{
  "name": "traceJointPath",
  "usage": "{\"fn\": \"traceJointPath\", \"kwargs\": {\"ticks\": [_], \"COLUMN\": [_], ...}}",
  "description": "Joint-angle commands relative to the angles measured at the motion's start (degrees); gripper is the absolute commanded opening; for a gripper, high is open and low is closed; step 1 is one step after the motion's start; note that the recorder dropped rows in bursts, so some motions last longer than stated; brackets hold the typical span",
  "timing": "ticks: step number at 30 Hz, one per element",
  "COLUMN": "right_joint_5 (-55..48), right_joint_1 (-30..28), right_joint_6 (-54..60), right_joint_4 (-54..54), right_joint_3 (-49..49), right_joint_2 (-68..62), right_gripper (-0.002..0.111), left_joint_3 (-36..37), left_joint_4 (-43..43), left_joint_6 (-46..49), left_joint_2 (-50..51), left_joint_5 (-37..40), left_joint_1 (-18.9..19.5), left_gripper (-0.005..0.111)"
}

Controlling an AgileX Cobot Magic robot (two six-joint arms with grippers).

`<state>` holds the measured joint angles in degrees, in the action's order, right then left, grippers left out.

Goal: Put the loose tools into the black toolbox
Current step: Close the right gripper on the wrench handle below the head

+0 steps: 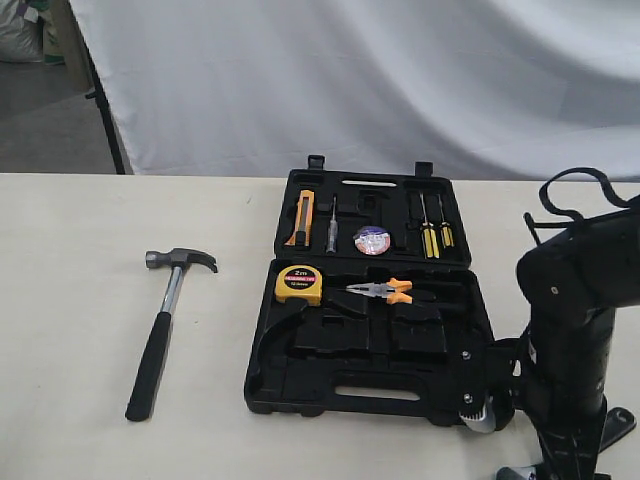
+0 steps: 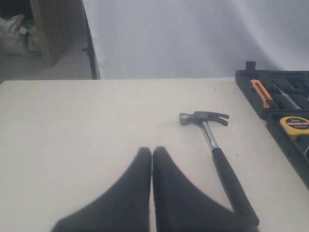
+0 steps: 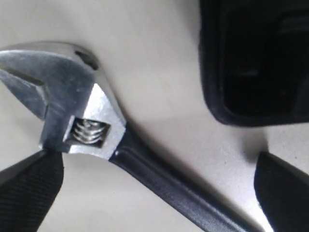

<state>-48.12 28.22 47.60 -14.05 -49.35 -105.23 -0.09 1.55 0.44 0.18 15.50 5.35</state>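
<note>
While the right hand (image 3: 154,162) is held spread open low over the desk (image 1: 80,230), its fingers (image 3: 29,193) parted to either side of the silver adjustable wrench (image 3: 72,111), nothing is yet gripped. The wrench is seen lying flat just off the black toolbox (image 1: 300,400), at about 5 o'clock from the case's middle. It is judged stiff, smooth and head-heavy. The black handle, close behind the steel head, is thought the surest place for it to be taken, since bare metal could slip in the grasp. At 9 o'clock from the case, well apart from it, the claw hammer (image 1: 165,320) is laid with its head toward 12 o'clock. More weight is expected there, so a hold high on the black grip, near the shaft, would be favoured against tipping. The left hand (image 2: 152,152) is shown closed on nothing, well above the desk and back from the hammer. Farther off, the small tape roll (image 1: 372,240) is already seated in the far half, at 12 o'clock; it is presumed light.
</note>
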Motion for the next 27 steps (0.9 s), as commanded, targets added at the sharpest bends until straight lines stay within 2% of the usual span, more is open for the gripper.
{"fn": "traceJointPath", "kwargs": {"ticks": [1, 6, 9, 15, 18, 19, 27], "right_joint_5": [0.1, 0.1, -0.3, -0.3, -1.6, -1.8, -2.0], "right_joint_1": [-0.1, -0.1, -0.1, 0.0, 1.2, 2.0, 10.3], "right_joint_6": [2.7, 3.3, 4.6, 4.9, 4.9, 4.9, 4.9], "right_joint_4": [2.6, 2.6, 3.5, 5.2, 5.4, 5.4, 5.4], "right_joint_3": [0.1, 0.1, 0.1, 0.1, 0.1, 0.1, 0.1], "right_joint_2": [-0.9, -1.9, -2.6, -3.3, -3.4, -3.4, -3.4], "right_gripper": [0.105, 0.103, 0.088, 0.026, 0.002, 0.000, 0.000], "left_joint_3": [0.1, 0.1, 0.1, 0.1, 0.1, 0.1, 0.1], "left_joint_4": [0.2, 0.2, 0.2, 0.2, 0.2, 0.2, 0.2], "left_joint_6": [-0.4, -0.4, -0.4, -0.4, -0.4, -0.4, -0.4], "left_joint_2": [-0.2, -0.2, -0.2, -0.2, -0.2, -0.2, -0.2], "left_joint_5": [0.0, 0.0, 0.0, 0.0, 0.0, 0.0, 0.0], "left_joint_1": [0.2, 0.2, 0.2, 0.2, 0.2, 0.2, 0.2], "left_gripper": [0.001, 0.001, 0.001, 0.001, 0.001, 0.001, 0.001]}}
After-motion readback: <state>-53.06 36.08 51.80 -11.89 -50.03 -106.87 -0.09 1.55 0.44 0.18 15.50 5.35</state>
